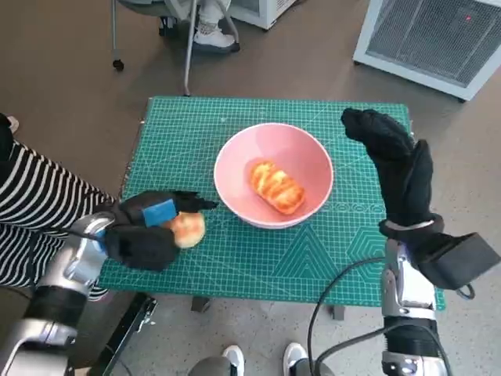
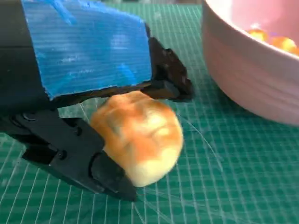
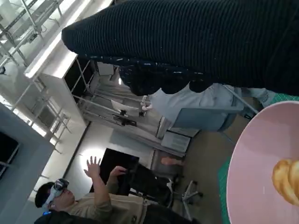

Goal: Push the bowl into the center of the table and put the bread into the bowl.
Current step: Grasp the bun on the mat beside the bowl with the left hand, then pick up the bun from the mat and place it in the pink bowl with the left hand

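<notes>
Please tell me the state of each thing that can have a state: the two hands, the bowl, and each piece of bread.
left hand: grips a round bread roll, low at the mat.
right hand: raised beside the bowl, holds nothing.
pink bowl: upright near the mat's middle, one bread inside.
bread in bowl: lies inside, touched by neither hand.
round bread roll: outside the bowl, in the left hand.

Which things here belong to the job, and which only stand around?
Job: pink bowl; bread in the bowl; round bread held by the left hand; right hand, raised beside the bowl.

Around: white appliance; chair legs; person's shoes.
</notes>
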`<state>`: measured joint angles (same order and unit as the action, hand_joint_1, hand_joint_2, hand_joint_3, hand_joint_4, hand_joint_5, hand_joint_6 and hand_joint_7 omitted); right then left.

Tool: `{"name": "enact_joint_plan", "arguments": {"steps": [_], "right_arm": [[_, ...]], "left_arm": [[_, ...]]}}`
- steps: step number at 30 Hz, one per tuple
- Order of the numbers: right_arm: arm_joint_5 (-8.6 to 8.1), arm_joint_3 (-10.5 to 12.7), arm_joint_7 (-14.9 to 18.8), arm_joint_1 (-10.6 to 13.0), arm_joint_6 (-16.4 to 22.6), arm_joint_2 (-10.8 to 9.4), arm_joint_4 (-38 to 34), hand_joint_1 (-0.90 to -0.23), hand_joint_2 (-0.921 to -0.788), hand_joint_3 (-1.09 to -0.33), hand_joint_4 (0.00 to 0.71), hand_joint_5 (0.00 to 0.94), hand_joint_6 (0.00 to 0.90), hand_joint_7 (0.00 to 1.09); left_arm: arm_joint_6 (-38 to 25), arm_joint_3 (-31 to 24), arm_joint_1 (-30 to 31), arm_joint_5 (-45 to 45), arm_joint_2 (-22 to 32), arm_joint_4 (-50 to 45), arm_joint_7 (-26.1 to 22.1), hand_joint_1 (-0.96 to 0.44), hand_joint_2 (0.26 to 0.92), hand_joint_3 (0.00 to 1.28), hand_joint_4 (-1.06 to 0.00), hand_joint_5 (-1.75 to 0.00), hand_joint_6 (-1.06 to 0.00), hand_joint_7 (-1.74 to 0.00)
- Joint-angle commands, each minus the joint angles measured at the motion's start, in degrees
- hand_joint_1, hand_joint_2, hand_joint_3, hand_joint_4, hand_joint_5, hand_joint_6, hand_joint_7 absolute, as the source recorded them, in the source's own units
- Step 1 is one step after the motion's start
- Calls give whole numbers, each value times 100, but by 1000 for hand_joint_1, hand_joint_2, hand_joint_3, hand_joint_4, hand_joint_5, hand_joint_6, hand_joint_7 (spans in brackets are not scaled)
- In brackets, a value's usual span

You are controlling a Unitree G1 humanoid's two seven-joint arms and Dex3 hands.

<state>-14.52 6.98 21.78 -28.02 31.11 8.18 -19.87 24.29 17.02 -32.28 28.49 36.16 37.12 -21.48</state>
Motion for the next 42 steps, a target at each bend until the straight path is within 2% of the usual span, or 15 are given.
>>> {"name": "enact_joint_plan", "arguments": {"steps": [1,2,3,4,5,7,10,19,32,36,42], "right_arm": [[-11,20,18,171,-111,33,22,-764,-921,-800,195,0,36,585],[-11,23,17,164,-117,36,18,-763,-921,-801,195,0,36,585],[-11,24,17,159,-122,38,15,-763,-921,-801,195,0,36,586],[-12,25,18,163,-120,40,16,-763,-921,-802,195,0,36,587],[-13,26,20,167,-119,41,17,-763,-921,-802,195,0,35,588],[-15,29,23,175,-116,43,20,-763,-921,-802,195,0,35,589],[-10,30,16,169,-119,39,8,-764,-921,-800,197,1,36,591],[30,8,-22,159,-126,10,2,-763,-921,-804,194,0,31,595],[-31,51,30,129,-114,37,-72,-765,-921,-802,196,1,29,601],[-55,58,41,106,-109,28,-100,-765,-921,-801,196,1,29,601],[-99,62,67,63,-80,14,-173,-765,-921,-800,199,2,30,602]], "left_arm": [[120,151,7,224,24,212,190,44,831,21,-854,-123,-770,-212],[156,153,4,238,43,216,227,46,839,14,-885,-138,-749,-310],[182,156,0,247,57,220,254,37,855,18,-869,-313,-716,-490],[220,154,5,252,78,207,290,24,879,43,-823,-593,-647,-771],[248,154,8,255,93,200,318,16,894,50,-803,-781,-614,-923],[297,143,20,248,115,179,366,9,907,50,-792,-945,-596,-1037],[348,113,30,212,148,143,402,4,916,39,-790,-1060,-601,-1095],[444,-159,193,-91,363,-392,279,1,918,34,-791,-1082,-606,-1153],[-121,-1084,427,-943,749,-2315,-345,1,919,33,-801,-1062,-598,-1171],[-314,-1343,312,-1153,718,-2778,-383,1,920,48,-772,-1105,-587,-1173],[-549,-1526,47,-1283,417,-3323,-195,0,920,50,-757,-1124,-596,-1164]]}}
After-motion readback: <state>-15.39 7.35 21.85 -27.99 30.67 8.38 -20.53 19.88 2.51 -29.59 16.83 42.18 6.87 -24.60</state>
